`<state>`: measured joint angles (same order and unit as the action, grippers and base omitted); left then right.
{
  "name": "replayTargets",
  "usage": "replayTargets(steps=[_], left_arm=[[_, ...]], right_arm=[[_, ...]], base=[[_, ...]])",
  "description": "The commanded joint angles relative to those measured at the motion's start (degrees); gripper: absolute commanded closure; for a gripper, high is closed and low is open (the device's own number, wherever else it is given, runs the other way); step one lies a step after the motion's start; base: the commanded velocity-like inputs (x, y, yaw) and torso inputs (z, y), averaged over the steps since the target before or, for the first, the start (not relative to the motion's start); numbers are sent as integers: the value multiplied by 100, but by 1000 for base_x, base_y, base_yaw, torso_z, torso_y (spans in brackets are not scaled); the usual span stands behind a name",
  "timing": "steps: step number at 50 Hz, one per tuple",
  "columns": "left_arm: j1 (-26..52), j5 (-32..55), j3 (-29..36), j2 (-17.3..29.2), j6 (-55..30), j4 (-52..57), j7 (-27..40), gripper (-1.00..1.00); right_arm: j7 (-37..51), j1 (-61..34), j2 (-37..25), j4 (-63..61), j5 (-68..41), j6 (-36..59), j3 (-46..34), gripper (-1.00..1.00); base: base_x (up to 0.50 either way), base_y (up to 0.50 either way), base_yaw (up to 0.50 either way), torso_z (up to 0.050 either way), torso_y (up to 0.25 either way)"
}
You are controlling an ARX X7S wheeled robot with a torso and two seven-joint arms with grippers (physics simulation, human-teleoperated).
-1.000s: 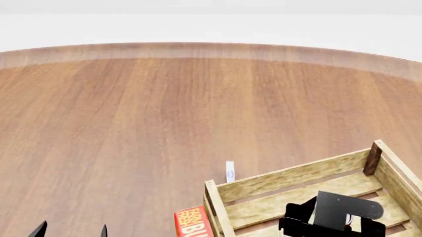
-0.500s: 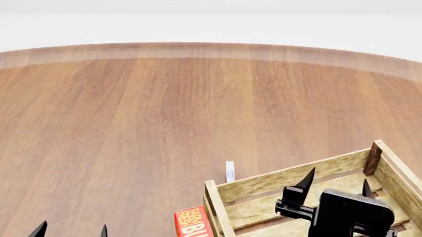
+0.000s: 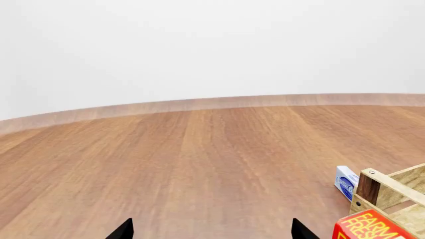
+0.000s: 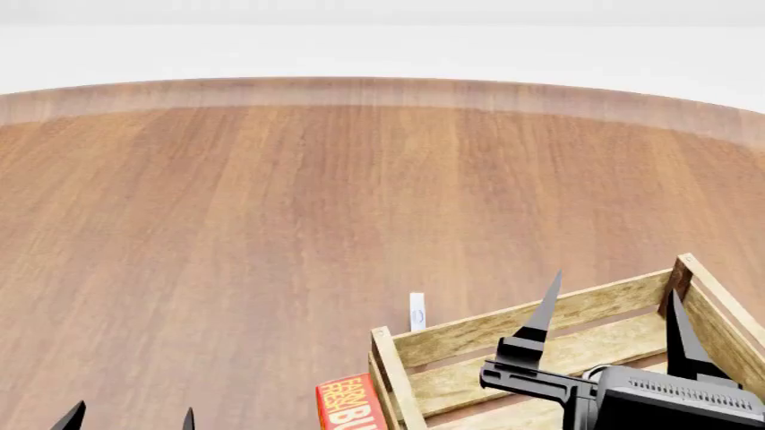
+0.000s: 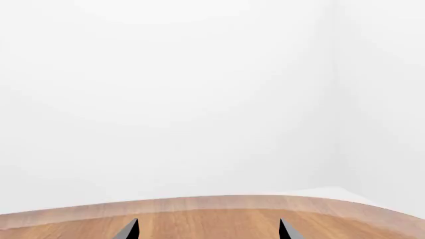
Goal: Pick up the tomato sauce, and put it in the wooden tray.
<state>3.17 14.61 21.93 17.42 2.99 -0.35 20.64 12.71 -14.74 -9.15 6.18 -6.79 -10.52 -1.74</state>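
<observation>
I can't find the tomato sauce in any view. The wooden tray (image 4: 526, 324) runs off the head view's lower edge, and my right gripper (image 4: 612, 313) covers much of its floor. The red carton (image 4: 349, 405) is cut off, its lettering only partly readable. My left gripper (image 4: 129, 417) shows just its fingertips (image 4: 72, 416). The small white-and-blue item (image 4: 417, 313) is too tiny to identify.

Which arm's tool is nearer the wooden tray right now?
Right. The right tool hangs open above the wooden tray; the left tool sits open well off to its side.
</observation>
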Motion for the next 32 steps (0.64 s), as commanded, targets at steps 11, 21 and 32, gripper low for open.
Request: replayTargets(steps=[11,21,32], left_arm=[[-5,82,-8,-10,119,-26,-108,-100],[-1,90,8,1,119,-26,-96,-100],[3,101,21,11,127,-28,-83,-100]], right_arm=[[-148,1241,-335,-3119,-328,1144,-241,-100],[-85,1727,-444,-4032,-279,1237,-362,-100],[-88,2171,-560,-4643,-319,1146,-418,-100]], base=[[0,0,0,0,0],[0,0,0,0,0],[0,0,0,0,0]])
